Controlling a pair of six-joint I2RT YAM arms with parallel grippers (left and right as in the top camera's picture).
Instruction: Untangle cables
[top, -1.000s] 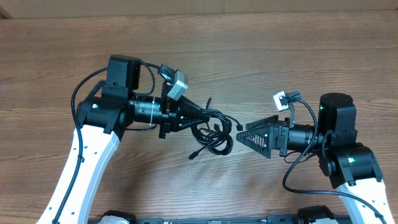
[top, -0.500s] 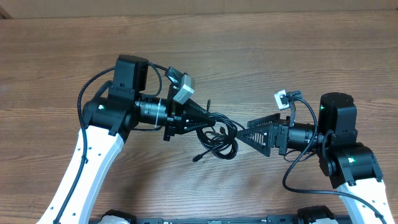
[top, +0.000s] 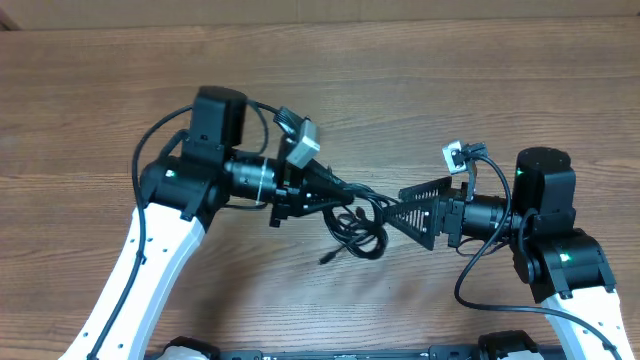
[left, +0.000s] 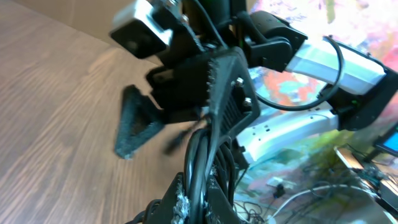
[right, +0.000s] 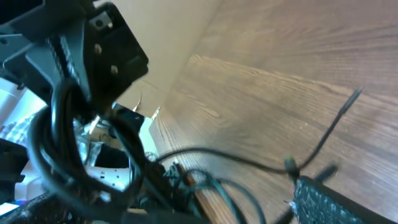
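The cables (top: 356, 222) are thin black cords hanging in tangled loops between the two arms, with one plug end (top: 326, 259) trailing low over the table. My left gripper (top: 343, 193) is shut on the top of the bundle. In the left wrist view the cables (left: 200, 155) run straight up out of the closed jaws. My right gripper (top: 394, 205) stands open facing the bundle, with strands at the mouth of its jaws. In the right wrist view the cables (right: 71, 146) loop at the left, and one fingertip (right: 336, 202) shows at the bottom right.
The wooden table (top: 450, 90) spreads around both arms. Thicker black wires (top: 150, 145) loop off the left arm, and others (top: 470, 275) off the right arm. A camera block (top: 302, 142) sits on the left wrist.
My left arm has carried the bundle to the right, up to the open right gripper. The right arm has barely moved.
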